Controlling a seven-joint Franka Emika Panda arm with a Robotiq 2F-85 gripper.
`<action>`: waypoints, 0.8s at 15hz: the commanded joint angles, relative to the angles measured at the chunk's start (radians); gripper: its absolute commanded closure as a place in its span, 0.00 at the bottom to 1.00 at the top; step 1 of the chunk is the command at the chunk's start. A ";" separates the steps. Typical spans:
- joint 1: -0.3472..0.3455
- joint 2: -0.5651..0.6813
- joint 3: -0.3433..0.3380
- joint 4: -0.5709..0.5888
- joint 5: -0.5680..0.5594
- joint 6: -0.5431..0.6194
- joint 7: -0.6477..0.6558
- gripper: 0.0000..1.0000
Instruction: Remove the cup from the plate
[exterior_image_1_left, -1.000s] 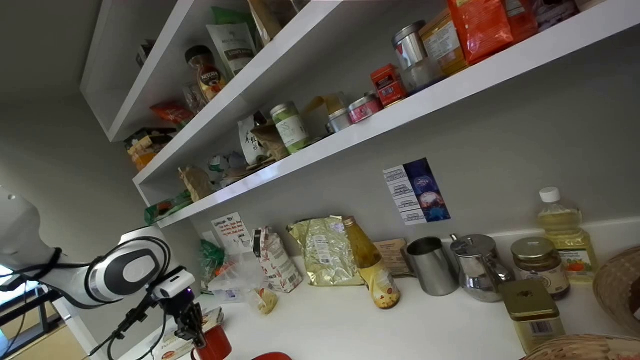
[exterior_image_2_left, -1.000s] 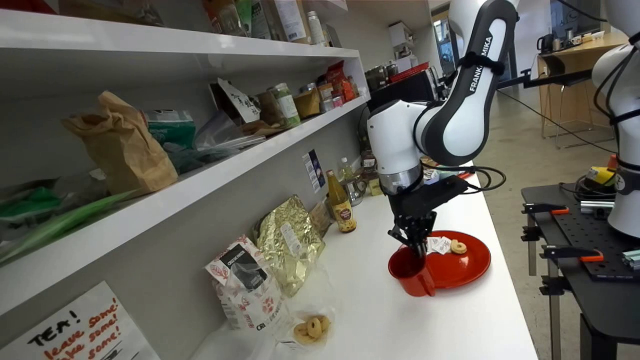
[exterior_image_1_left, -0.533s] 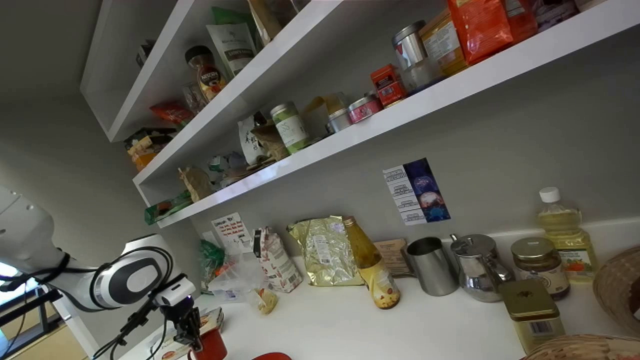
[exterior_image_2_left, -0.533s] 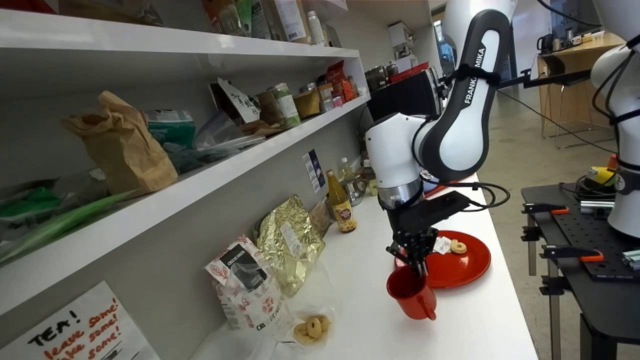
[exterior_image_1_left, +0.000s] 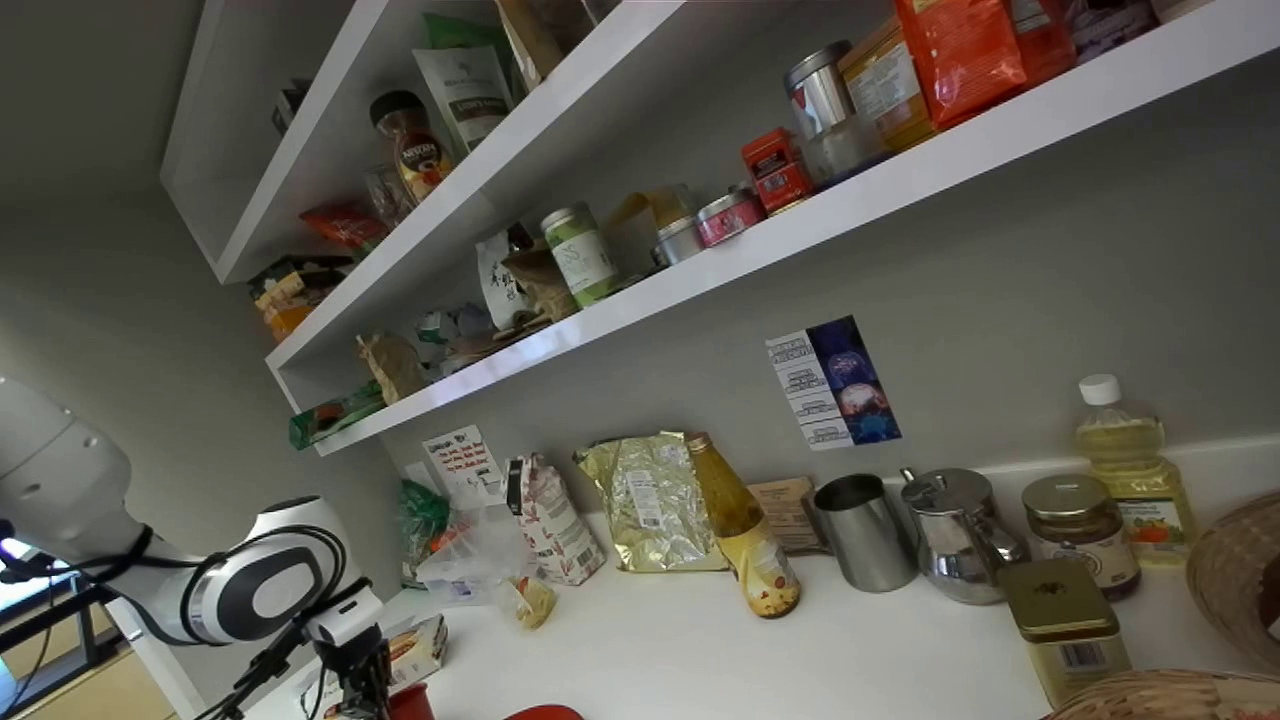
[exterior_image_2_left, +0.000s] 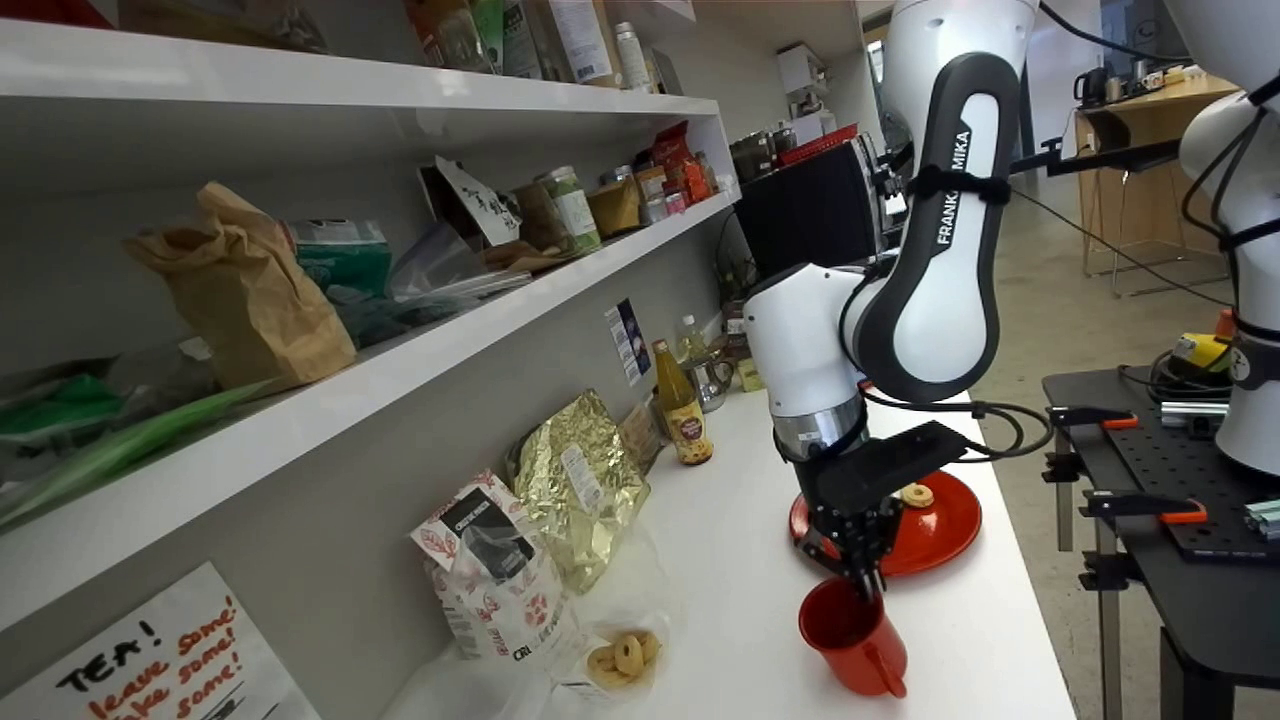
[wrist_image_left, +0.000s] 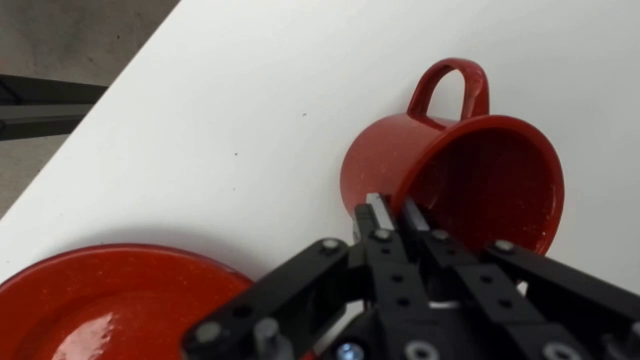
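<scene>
The fingers (wrist_image_left: 381, 212) of the Robotiq gripper (wrist_image_left: 398, 210) are pinched on the wall of the red mug (wrist_image_left: 480, 175), one outside and one inside its mouth, with the lip running between them. A thin edge is likely the easier part to clamp: the body need not be spanned, and the looped handle (wrist_image_left: 477, 92), further round the rim, stands clear. Such a one-sided hold could let the mug tip a little. The mug is a plain deep red, glossy on the handle, darker within, with a few pale flecks on the inner wall; in an exterior view it seems to lean, though the camera's slant makes that unsure. It is over the white countertop (wrist_image_left: 200, 165); whether its base touches, I cannot tell. The red plate (wrist_image_left: 150, 295) lies near but apart from it, so the removal looks done but for setting down and letting go, and the gap presumably gives the mug its own standing place. A ring-shaped biscuit (exterior_image_2_left: 916, 495) sits on the plate, good reason to keep the mug to this side.
</scene>
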 joint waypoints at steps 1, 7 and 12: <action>0.012 0.030 0.007 0.018 0.051 0.027 -0.034 0.98; 0.029 0.008 -0.001 0.005 0.049 0.004 -0.023 0.85; 0.030 0.012 0.003 0.005 0.052 0.004 -0.028 0.68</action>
